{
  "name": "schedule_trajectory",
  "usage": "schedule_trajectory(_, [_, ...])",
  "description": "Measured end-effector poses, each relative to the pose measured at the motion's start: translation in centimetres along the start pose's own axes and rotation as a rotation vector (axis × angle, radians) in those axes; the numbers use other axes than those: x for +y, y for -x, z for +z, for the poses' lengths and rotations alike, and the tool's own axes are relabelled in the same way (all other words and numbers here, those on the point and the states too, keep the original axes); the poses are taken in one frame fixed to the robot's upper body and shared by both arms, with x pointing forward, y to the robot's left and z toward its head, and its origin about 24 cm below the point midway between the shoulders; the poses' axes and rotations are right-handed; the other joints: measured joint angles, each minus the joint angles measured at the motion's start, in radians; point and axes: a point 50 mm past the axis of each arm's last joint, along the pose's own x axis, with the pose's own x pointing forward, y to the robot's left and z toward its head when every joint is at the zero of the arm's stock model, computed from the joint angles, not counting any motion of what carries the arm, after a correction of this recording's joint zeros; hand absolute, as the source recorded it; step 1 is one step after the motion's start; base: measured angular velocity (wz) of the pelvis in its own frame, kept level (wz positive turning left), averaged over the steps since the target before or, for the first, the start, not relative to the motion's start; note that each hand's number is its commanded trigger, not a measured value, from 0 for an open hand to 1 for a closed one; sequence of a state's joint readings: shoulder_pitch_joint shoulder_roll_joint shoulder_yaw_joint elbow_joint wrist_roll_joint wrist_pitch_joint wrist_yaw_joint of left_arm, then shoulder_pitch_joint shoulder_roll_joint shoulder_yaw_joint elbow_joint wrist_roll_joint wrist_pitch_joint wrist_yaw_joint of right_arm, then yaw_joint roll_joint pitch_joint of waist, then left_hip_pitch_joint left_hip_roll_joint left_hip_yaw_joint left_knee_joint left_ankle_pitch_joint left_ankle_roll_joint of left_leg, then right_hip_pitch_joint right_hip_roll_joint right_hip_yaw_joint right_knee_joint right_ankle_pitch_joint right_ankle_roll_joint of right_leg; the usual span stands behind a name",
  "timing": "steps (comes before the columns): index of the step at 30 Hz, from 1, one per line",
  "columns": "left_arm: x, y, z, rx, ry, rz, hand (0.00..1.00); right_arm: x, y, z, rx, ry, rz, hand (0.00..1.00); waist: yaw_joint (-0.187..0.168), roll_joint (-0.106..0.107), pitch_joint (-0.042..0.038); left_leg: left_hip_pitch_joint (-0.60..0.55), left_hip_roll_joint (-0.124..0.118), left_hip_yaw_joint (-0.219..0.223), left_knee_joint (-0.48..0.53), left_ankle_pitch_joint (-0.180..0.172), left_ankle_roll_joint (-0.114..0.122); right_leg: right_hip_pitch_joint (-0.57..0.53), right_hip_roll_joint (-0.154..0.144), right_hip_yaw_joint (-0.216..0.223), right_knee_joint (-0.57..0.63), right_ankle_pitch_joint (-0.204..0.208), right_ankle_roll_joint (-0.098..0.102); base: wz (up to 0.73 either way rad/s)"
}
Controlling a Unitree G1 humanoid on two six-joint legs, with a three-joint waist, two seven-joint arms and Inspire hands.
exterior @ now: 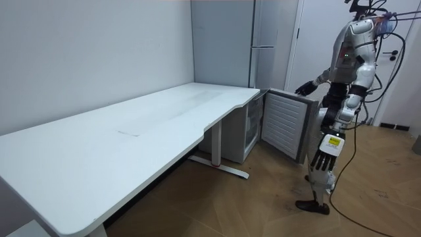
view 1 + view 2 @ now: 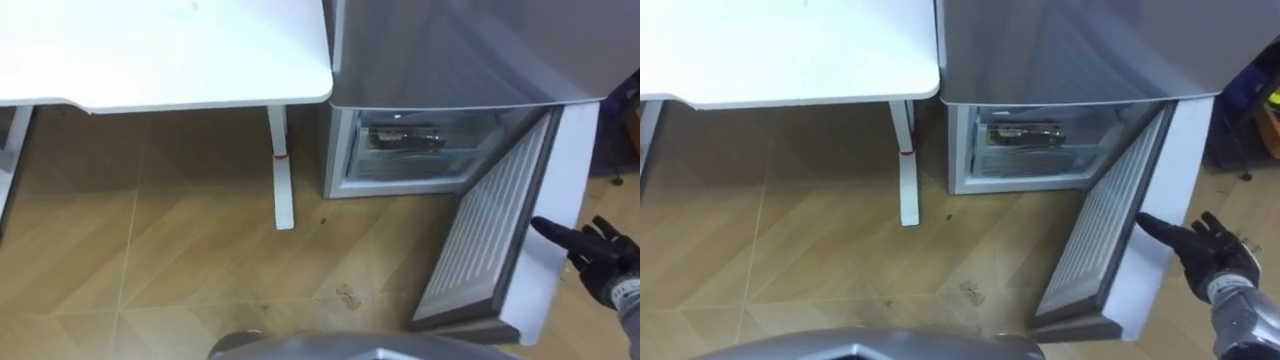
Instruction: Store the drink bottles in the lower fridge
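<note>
The fridge point(image 2: 450, 50) fills the upper right; its lower door point(image 2: 488, 232) stands open toward lower right; the right hand point(image 2: 592, 250), fingers spread, is nearer, by the door's outer face; the drinks point(image 2: 400, 136) lie crosswise inside, up-left of it; the left hand point(image 1: 323, 157) hangs relaxed.

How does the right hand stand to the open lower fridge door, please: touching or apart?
Cannot tell. In the left eye view the right hand overlaps the lower fridge door; neither contact nor a gap shows plainly.
</note>
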State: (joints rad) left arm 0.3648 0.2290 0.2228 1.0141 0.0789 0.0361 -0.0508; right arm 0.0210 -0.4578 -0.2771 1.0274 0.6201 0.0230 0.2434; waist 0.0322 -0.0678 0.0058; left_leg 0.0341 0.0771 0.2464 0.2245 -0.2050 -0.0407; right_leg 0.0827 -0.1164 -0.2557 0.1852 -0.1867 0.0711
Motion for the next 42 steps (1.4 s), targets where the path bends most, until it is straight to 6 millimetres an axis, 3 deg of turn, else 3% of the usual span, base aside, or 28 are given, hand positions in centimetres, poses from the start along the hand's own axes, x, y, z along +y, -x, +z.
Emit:
schedule_trajectory(16, [-0.9,0.0,-0.7,0.034,0.004,-0.007,0.00,2.4,-0.5,-1.3,0.030,-0.013,0.081,0.00,0.034,-0.002,-0.0010,-0.007,-0.006,-0.038,0.007,0.000,0.000,0.026,0.000,-0.034,-0.017,-0.001,0.002,0.07])
schedule_trajectory(23, [-2.0,0.1,-1.0,0.038,0.012,-0.032,0.00,3.1,-0.6,-2.4,0.066,-0.033,0.102,0.00,0.059,0.020,0.0037,-0.009,-0.014,-0.089,0.027,0.000,0.000,0.070,-0.002,-0.085,-0.032,-0.003,0.004,0.23])
schedule_trajectory(26, [-2.2,0.0,-1.1,0.046,0.013,-0.038,0.00,4.6,-1.1,-2.1,0.066,-0.011,0.148,0.00,0.080,0.030,0.0029,-0.027,-0.018,-0.112,0.043,0.000,0.000,0.071,-0.002,-0.106,-0.034,-0.004,0.004,0.20])
schedule_trajectory(28, [-2.2,0.1,-1.5,0.059,0.013,-0.039,0.00,5.9,-1.5,-1.8,0.059,-0.014,0.162,0.00,0.112,0.036,0.0007,-0.035,-0.019,-0.120,0.047,0.001,0.001,0.070,-0.002,-0.112,-0.034,-0.004,0.004,0.13])
schedule_trajectory(33, [-2.6,0.1,-1.9,0.092,-0.006,-0.075,0.00,7.8,-2.4,-0.2,0.041,-0.002,0.159,0.00,0.136,0.038,0.0007,-0.060,-0.025,-0.147,0.049,0.009,0.003,0.063,-0.004,-0.138,-0.031,-0.005,0.004,0.18])
schedule_trajectory(39, [-2.7,0.2,-2.3,0.114,-0.038,-0.097,0.00,9.9,-3.2,2.5,0.011,-0.001,0.178,0.00,0.143,0.042,0.0064,-0.085,-0.035,-0.184,0.050,0.019,0.004,0.058,-0.006,-0.167,-0.030,-0.005,0.004,0.19])
schedule_trajectory(42, [-2.5,0.2,-2.3,0.123,-0.049,-0.103,0.00,9.6,-3.2,2.8,0.015,0.005,0.170,0.00,0.147,0.037,0.0110,-0.092,-0.037,-0.193,0.049,0.024,0.003,0.052,-0.006,-0.174,-0.026,-0.005,0.004,0.07])
